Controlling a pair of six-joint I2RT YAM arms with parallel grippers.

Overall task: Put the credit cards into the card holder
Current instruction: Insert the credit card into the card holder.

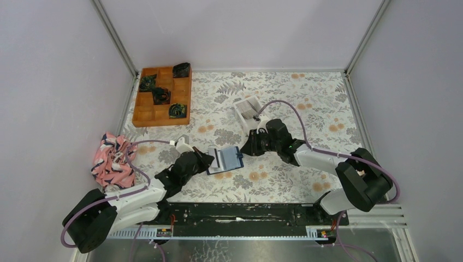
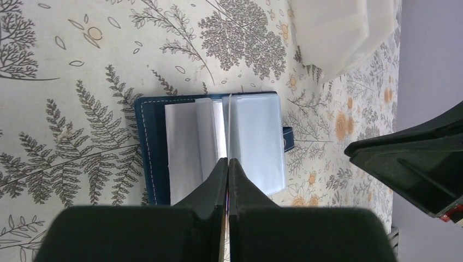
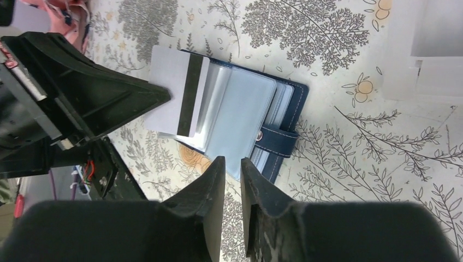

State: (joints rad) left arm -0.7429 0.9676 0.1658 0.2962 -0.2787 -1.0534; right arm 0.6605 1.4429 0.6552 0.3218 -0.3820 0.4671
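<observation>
The left gripper (image 2: pixel 228 160) pinches a credit card (image 3: pixel 169 93), its long axis parallel to the card holder's (image 3: pixel 297 97) spine, half over the open pages. The right gripper (image 3: pixel 230 161), slightly parted and empty, hovers opposite.

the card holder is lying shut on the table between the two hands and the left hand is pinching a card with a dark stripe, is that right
Not quite. The card holder lies open, not shut; the right wrist view shows its clear pockets. The rest holds: it is on the table between the left hand and the right hand, and the left hand is pinching a card with a dark stripe.
</observation>
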